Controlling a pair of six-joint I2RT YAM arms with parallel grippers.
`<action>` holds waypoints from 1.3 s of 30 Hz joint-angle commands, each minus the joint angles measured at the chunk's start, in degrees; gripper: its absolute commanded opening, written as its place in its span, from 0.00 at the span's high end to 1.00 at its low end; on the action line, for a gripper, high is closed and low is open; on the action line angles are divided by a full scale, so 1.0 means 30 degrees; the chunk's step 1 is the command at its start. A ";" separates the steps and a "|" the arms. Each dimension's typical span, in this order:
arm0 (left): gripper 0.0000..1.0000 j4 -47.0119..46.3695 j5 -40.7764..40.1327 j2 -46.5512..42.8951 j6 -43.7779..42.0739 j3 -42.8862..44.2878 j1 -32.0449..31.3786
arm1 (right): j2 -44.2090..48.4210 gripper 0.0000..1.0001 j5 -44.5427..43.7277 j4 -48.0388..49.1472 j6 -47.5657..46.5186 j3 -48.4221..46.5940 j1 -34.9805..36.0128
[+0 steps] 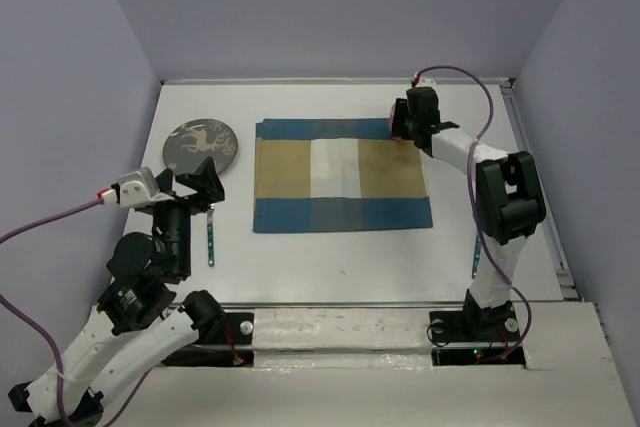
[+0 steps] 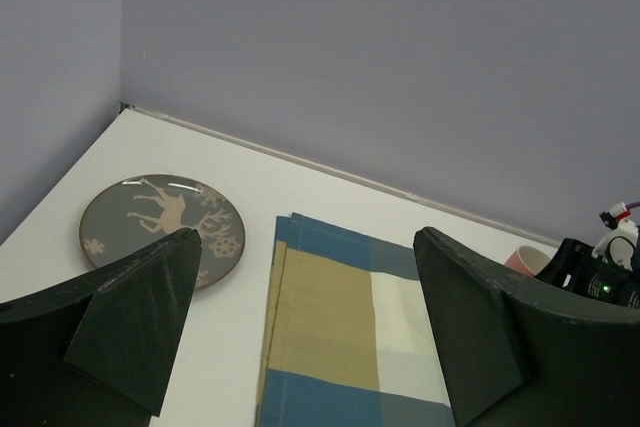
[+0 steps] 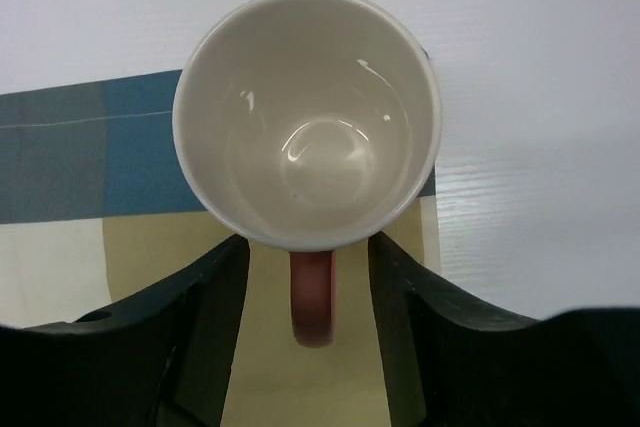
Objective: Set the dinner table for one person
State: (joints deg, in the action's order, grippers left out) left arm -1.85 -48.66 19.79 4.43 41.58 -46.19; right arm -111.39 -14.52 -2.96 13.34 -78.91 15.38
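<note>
Clock is set on the top view: 12 is the far edge, the arm bases are at 6.

Dinner table (image 1: 330, 257): white top, carries everything. The checked mat (image 1: 340, 172) lies flat at centre, its long side running 9 to 3.

Right gripper (image 3: 309, 252): you have it at the mat's 1 o'clock corner, over the mug (image 3: 305, 117). The jaws are narrowly parted and straddle the pink handle (image 3: 312, 297). A gap shows on each side of the handle, so nothing is clamped. The mug is upright, mouth up and empty, seen over the mat corner with its rim reaching past the edge toward bare table. I cannot tell whether its base sits fully on the mat. Judgement: this is the drink spot, upper right of the setting, which leaves the mat's middle open for the plate.

Left gripper (image 2: 308, 247): spread wide, holding nothing. It hangs at 8 o'clock between the plate (image 1: 200, 145) at 10 and a piece of cutlery (image 1: 212, 239) at 8, both off the mat's left edge. Fork or spoon: too small to tell.

Judgement: mat and mug look settled; plate and cutlery are outstanding. The plate lies flat and thin on the table, so you would need a rim grip, and it could slip on the lift.
</note>
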 commanded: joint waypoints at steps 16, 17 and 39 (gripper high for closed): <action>0.01 0.1848 0.5313 0.7929 0.4582 0.3072 0.4981 | 0.9090 0.16 0.3260 0.1631 0.2612 0.4207 0.3067; 0.01 0.1846 0.7063 0.8282 0.4937 0.3218 0.5868 | 0.9790 0.16 0.3230 0.1864 0.2758 0.4592 0.3600; 0.21 -0.4804 2.0617 1.9442 1.2998 -0.0563 2.4069 | 1.5363 0.18 0.3347 0.3712 0.4429 1.0806 0.8263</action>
State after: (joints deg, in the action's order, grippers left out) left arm -9.50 9.76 75.59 41.41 37.89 25.91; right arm -67.05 -3.05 5.21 27.24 -47.33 40.10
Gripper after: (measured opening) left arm 0.789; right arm 0.824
